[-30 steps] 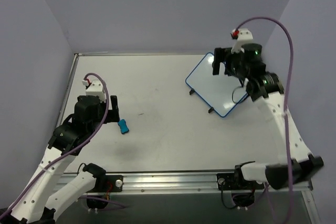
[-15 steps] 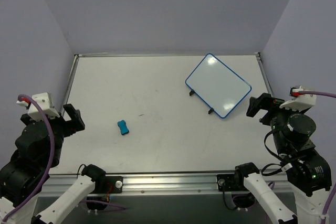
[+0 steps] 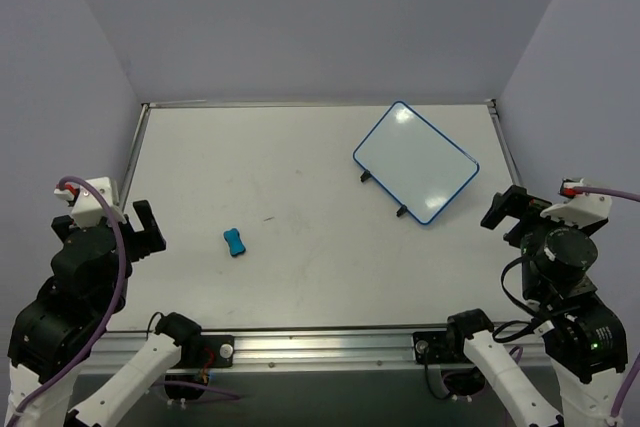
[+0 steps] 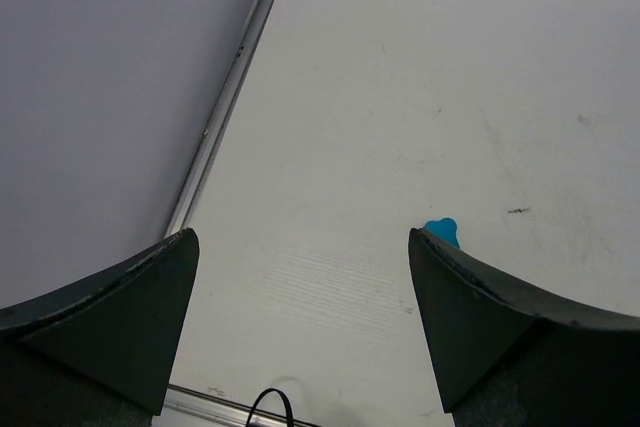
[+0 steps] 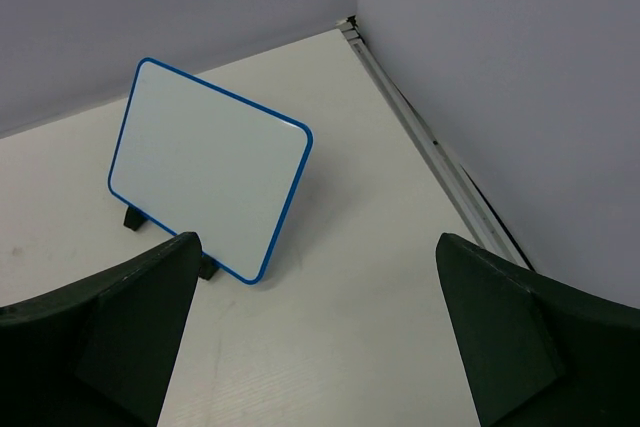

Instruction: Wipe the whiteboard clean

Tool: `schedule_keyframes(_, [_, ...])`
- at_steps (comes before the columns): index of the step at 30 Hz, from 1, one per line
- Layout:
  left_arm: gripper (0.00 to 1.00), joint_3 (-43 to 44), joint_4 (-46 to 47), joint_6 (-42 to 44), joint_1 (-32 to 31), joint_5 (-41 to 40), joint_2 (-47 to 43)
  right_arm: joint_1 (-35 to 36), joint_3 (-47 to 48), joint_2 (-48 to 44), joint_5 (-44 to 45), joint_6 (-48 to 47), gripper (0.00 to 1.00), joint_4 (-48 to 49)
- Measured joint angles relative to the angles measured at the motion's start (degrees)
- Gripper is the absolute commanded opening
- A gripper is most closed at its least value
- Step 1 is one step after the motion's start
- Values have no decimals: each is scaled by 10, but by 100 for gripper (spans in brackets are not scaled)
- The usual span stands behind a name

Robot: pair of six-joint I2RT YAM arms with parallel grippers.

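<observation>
Left arm: folded back at the near left corner of the flat white table top (image 3: pixel 300 187), wrist raised, the left gripper (image 3: pixel 143 228) angled down at the surface.
Left gripper state: released, with the dark jaws spread wide and nothing between them.
Right arm: drawn back at the near right corner, with the right gripper (image 3: pixel 505 210) tilted down and forward.
Right gripper state: released, jaws wide apart and empty.
Task item: the whiteboard (image 5: pixel 208 182), a small rectangular white board with a rounded blue rim, stands tilted on black feet. It is ahead and left of the right gripper, well apart from it.
Board face: looks plain white, though glare near its far corner may hide faint marks.
Eraser: a small blue bone-shaped eraser (image 3: pixel 234 242) lies flat ahead and right of the left gripper. In the wrist view that gripper's right finger partly hides it.
</observation>
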Motion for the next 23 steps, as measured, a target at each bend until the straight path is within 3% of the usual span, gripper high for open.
schedule_keyframes(9, [94, -70, 63, 7, 0, 12, -29, 0, -41, -8, 17, -19, 100, 25])
schedule_keyframes(23, [94, -89, 98, 12, 0, 7, -50, 0, -55, -11, 18, -32, 100, 51])
